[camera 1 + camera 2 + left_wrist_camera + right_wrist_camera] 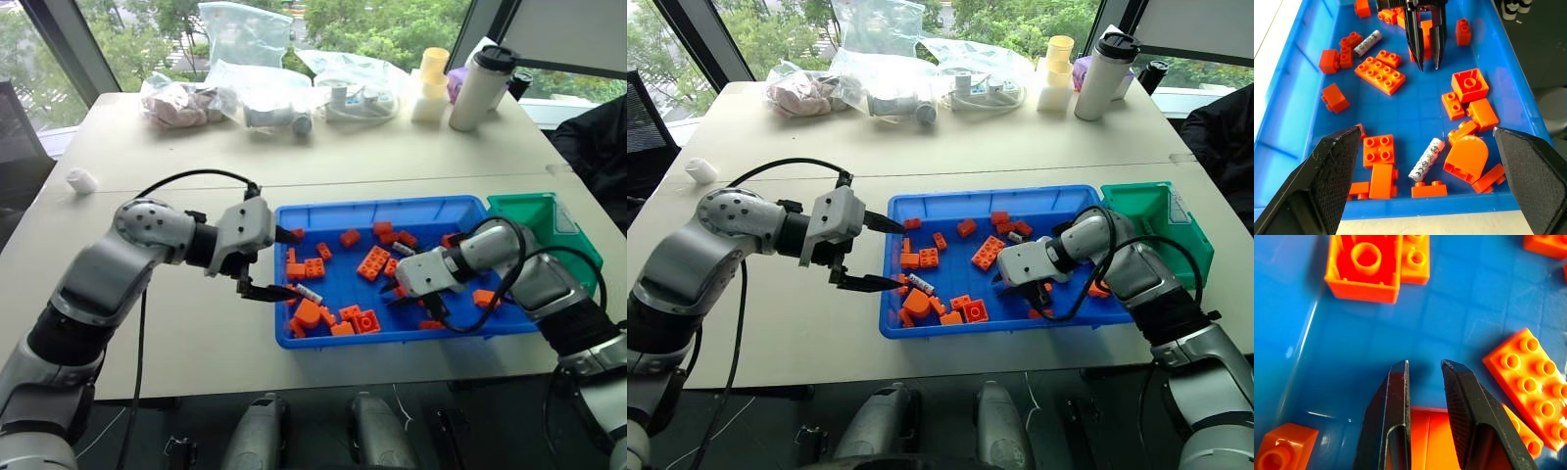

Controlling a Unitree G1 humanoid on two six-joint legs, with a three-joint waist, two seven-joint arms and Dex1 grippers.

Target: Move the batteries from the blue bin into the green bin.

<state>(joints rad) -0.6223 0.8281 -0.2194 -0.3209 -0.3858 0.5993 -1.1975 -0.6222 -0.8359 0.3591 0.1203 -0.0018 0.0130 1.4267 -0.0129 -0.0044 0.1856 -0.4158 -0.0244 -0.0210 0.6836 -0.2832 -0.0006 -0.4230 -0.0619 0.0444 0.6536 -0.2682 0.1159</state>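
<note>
Blue bin (1528, 93): glossy moulded plastic, smooth floor with faint grid and reflections. Toy bricks (1380, 75): orange plastic, smooth, slight sheen. Batteries (1426, 159): silver-grey metallic casing with printed wrap. Green bin (534, 217): smooth plastic. Left claw (1425, 196): matt black fingers (1327, 181), finely textured pads. Tabletop (294, 162): matt, pale, smooth. Far bags (245, 34): clear crinkled plastic film.

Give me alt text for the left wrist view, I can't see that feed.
The left gripper hangs open over the blue bin, with a battery lying between its fingers among orange bricks. Farther along, the right gripper points down into the bin near a second battery.
</note>
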